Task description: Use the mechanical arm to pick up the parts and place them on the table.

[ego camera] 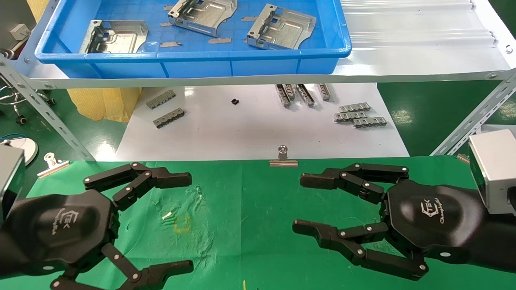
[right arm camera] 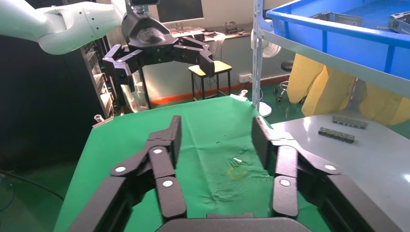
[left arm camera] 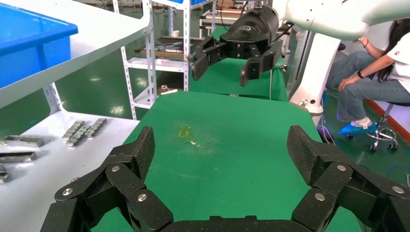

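Three silver stamped parts lie in a blue tray (ego camera: 193,66) on the raised shelf at the back: one at the left (ego camera: 115,37), one in the middle (ego camera: 201,16), one at the right (ego camera: 280,27). My left gripper (ego camera: 187,222) is open and empty, well above the green table (ego camera: 250,209) at the near left. My right gripper (ego camera: 300,203) is open and empty over the near right of the table. The two face each other. In the left wrist view my own gripper (left arm camera: 220,145) shows only green cloth between its fingers; the same holds in the right wrist view (right arm camera: 215,133).
A white board (ego camera: 250,133) lies under the shelf with small grey ridged strips (ego camera: 358,114) at its right and left (ego camera: 165,108). Binder clips (ego camera: 283,158) hold the cloth's far edge. Slanted shelf braces (ego camera: 471,125) stand at both sides. A yellow mark (ego camera: 181,222) is on the cloth.
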Robot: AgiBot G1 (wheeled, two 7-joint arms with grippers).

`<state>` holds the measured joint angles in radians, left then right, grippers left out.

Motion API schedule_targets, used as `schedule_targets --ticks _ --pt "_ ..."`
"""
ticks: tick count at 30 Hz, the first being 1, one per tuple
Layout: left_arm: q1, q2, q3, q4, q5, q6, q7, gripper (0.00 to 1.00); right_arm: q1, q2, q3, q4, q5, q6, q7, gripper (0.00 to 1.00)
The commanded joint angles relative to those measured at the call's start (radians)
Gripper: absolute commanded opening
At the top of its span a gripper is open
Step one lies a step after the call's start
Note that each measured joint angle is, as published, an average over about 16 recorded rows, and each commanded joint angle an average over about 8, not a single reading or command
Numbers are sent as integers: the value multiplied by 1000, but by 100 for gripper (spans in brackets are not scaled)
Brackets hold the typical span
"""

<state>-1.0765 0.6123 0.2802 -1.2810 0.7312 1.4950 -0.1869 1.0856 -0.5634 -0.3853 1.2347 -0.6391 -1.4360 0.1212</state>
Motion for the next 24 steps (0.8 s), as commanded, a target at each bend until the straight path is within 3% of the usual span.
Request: schedule_targets --ticks 1,24 --pt "0 0 0 0 0 0 0 100 0 0 0 0 0 0 0 0" --pt "0 0 0 0 0 0 0 100 0 0 0 0 0 0 0 0"
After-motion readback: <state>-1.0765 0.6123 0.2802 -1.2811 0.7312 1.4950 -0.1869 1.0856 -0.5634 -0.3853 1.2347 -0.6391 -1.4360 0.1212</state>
